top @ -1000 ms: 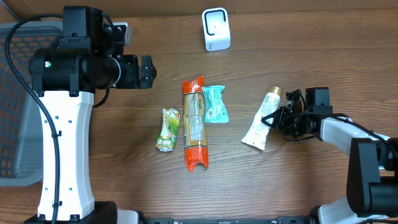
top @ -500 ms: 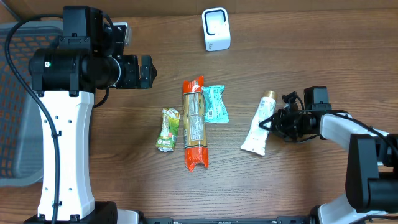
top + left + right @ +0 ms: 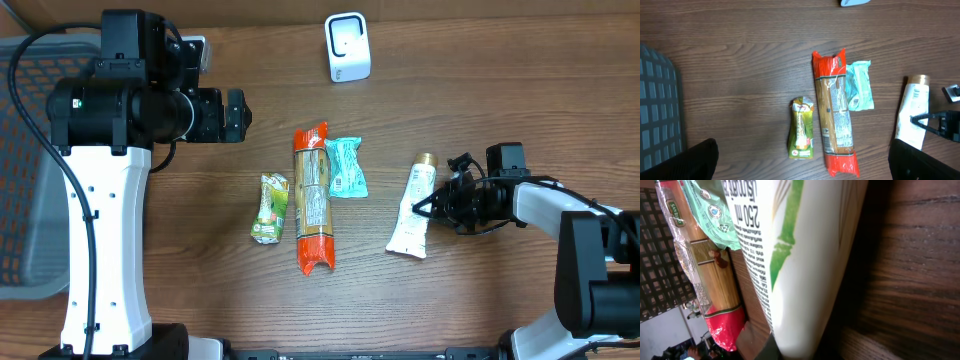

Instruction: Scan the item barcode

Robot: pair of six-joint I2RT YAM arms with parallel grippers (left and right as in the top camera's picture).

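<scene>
We were at the pick-up step: the item had been taken hold of but not yet shown to the scanner. The right gripper (image 3: 432, 204) lay low over the table at the right, its jaws closed down on the right-hand edge of the white tube (image 3: 410, 215). We judged this a pinch on the tube rather than a push against it. In the right wrist view the tube filled the middle of the frame, its printed side toward the camera. The tube rested flat on the wood, gold cap (image 3: 427, 160) pointing far and crimped end near, so nothing was lifted yet.

The next move, as we judged it, called for raising the tube clear of the table and carrying it far and to the left, to the white scanner (image 3: 347, 47) at the far edge. There the printed face would have to be turned toward the scanner's window. We could not make out a barcode in any view.

To the left of the tube lay the long red-and-orange packet (image 3: 312, 198), with a teal packet (image 3: 345, 167) touching its right side and a green packet (image 3: 270, 208) just beside its left. None of these lay between tube and scanner. The left gripper (image 3: 236, 116) hung at the far left with its jaws spread wide and nothing in them, beside a grey basket (image 3: 20, 170).
</scene>
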